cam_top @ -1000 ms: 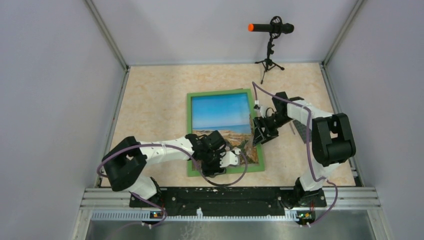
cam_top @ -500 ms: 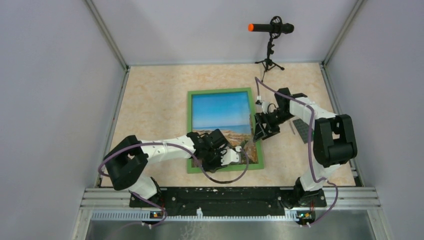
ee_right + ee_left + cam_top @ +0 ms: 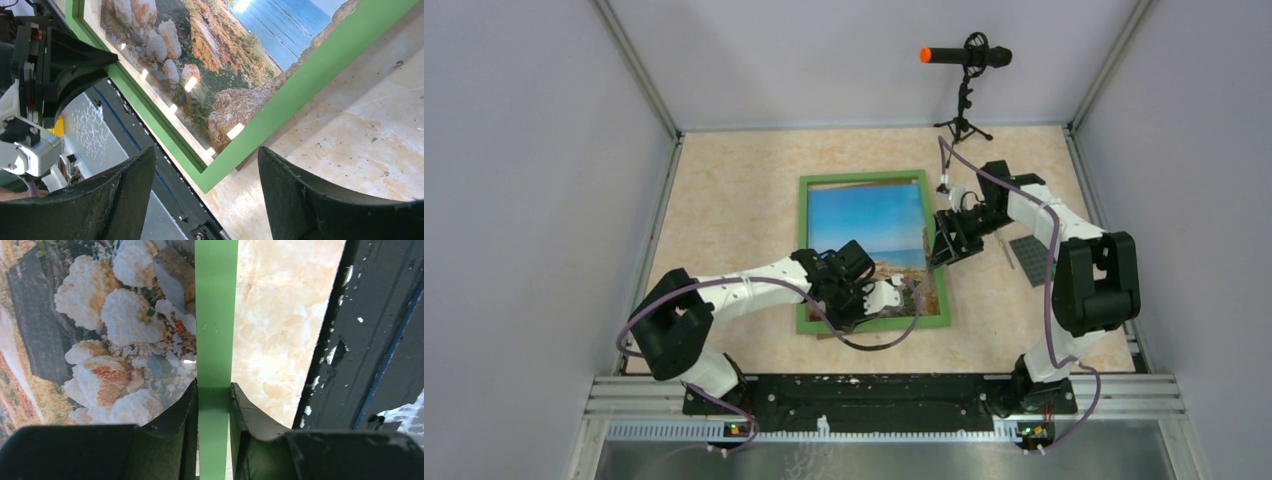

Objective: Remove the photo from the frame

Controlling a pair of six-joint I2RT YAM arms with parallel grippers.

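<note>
The frame (image 3: 804, 250), green-bordered, lies at mid table with the photo (image 3: 869, 215) of sky, sea and rocks in it. My left gripper (image 3: 876, 300) is shut on the frame's near green border, seen up close in the left wrist view (image 3: 215, 330), with the photo's pale rocks (image 3: 115, 325) just to its left. My right gripper (image 3: 942, 250) is open beside the frame's right border and holds nothing. In the right wrist view its jaws stand wide apart over the frame's near corner (image 3: 220, 170), and a brown backing edge peeks from under that corner.
A microphone on a small tripod (image 3: 964, 60) stands at the back right. A small grey baseplate (image 3: 1029, 258) lies right of my right gripper. The black mounting rail (image 3: 854, 390) runs along the near edge, close to the frame's bottom border.
The frame has shifted toward the far side with my left gripper holding its near border. A pale strip now shows inside its far border. My right gripper moved back along the right border.
</note>
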